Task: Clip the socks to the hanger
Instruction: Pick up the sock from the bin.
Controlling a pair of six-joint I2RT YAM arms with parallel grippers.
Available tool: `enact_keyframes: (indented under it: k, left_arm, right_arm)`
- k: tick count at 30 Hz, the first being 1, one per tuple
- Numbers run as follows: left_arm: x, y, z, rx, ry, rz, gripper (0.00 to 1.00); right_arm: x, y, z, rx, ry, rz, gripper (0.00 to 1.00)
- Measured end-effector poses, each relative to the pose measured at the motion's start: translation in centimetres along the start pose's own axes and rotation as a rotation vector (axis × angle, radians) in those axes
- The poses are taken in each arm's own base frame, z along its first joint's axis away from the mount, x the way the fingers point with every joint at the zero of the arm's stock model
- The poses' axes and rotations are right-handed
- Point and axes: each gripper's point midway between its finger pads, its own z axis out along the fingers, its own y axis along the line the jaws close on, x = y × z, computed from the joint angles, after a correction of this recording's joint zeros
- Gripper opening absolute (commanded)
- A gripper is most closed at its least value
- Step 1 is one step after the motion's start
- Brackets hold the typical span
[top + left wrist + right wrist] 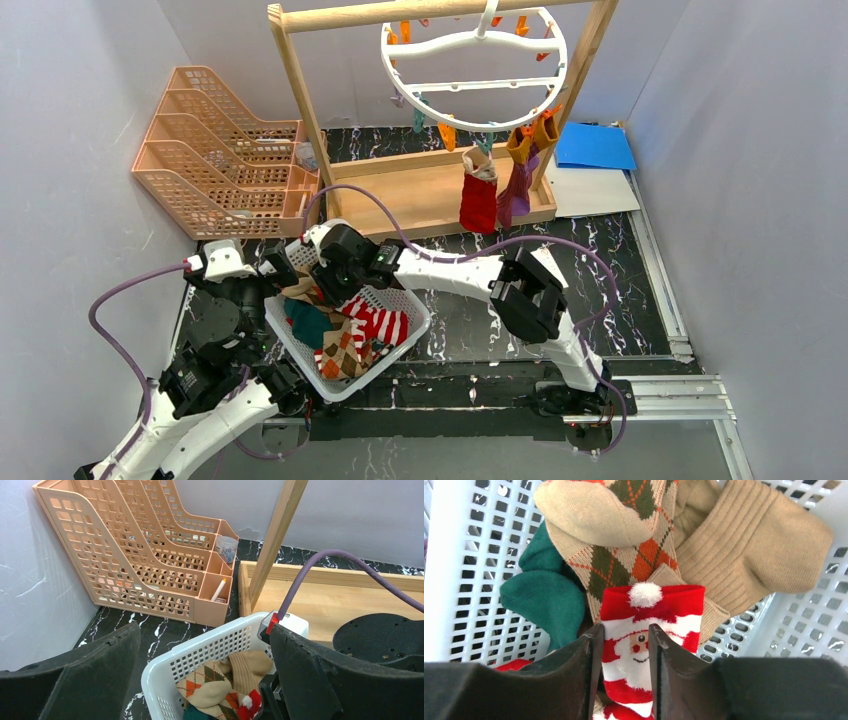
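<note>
The round white hanger (474,60) hangs from the wooden rack, with a red sock (479,200) and a maroon sock (517,190) clipped to it. More socks lie in a white basket (454,580): a red-and-white Santa sock (651,605), an argyle one (619,555), a teal one (546,595) and a tan one (749,555). My right gripper (625,627) reaches down into the basket, its fingers a narrow gap apart, straddling the Santa sock's left edge. My left gripper (204,630) is wide open beside the basket's left rim (200,647), holding nothing.
A peach file organiser (215,150) stands at the back left. The wooden rack's base (420,195) lies behind the basket. A blue sheet (595,145) sits at the back right. A purple cable (320,560) loops over the basket's far side.
</note>
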Motion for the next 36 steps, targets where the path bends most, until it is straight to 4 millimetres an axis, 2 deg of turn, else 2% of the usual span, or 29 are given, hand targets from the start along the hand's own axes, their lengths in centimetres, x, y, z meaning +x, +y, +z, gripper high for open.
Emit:
enact_keyframes:
  k: [4, 7, 9, 13, 15, 17, 22, 24, 26, 28, 29, 36]
  left_arm:
    - [0.1, 0.0, 0.0, 0.000, 0.002, -0.002, 0.98]
    - [0.0, 0.1, -0.1, 0.000, 0.000, -0.004, 0.98]
    - [-0.1, 0.1, -0.1, 0.001, -0.001, -0.006, 0.98]
    - [-0.7, 0.0, -0.2, 0.013, -0.007, -0.025, 0.98]
    - [-0.9, 0.0, -0.3, 0.020, -0.011, -0.038, 0.98]
    - [-1.0, -0.1, -0.3, 0.026, -0.013, -0.055, 0.98]
    - [-2.1, -0.5, -0.6, 0.066, -0.033, -0.104, 0.98]
    - [-2.6, -0.8, -0.7, 0.082, -0.039, -0.126, 0.98]
    - [-2.8, -1.1, -0.7, 0.098, -0.040, -0.151, 0.98]
    - [-2.8, -1.4, -0.8, 0.110, -0.036, -0.176, 0.98]
    - [-2.8, -1.5, -0.8, 0.116, -0.033, -0.190, 0.98]
    - [-1.3, -1.6, -1.2, 0.127, -0.001, -0.261, 0.98]
  right_arm:
    - [0.0, -0.7, 0.2, 0.035, -0.015, -0.006, 0.18]
    - [0.8, -1.3, -0.1, 0.063, -0.019, -0.024, 0.01]
    - [0.8, -1.5, -0.7, 0.073, -0.023, -0.033, 0.01]
    - [-1.0, -0.7, -3.1, 0.057, -0.093, -0.055, 0.01]
    - [-1.9, -0.1, -5.1, 0.040, -0.134, -0.071, 0.01]
    - [-3.1, 0.8, -8.1, 0.018, -0.195, -0.106, 0.01]
    - [-7.9, 3.7, -17.5, -0.047, -0.437, -0.213, 0.01]
    - [-8.7, 4.6, -20.5, -0.077, -0.520, -0.240, 0.01]
    - [-8.7, 5.4, -22.6, -0.112, -0.581, -0.258, 0.01]
    - [-7.8, 5.6, -22.8, -0.138, -0.606, -0.262, 0.01]
    - [-7.0, 5.4, -22.2, -0.149, -0.602, -0.258, 0.01]
    - [3.0, 3.1, -12.1, -0.196, -0.330, -0.161, 0.01]
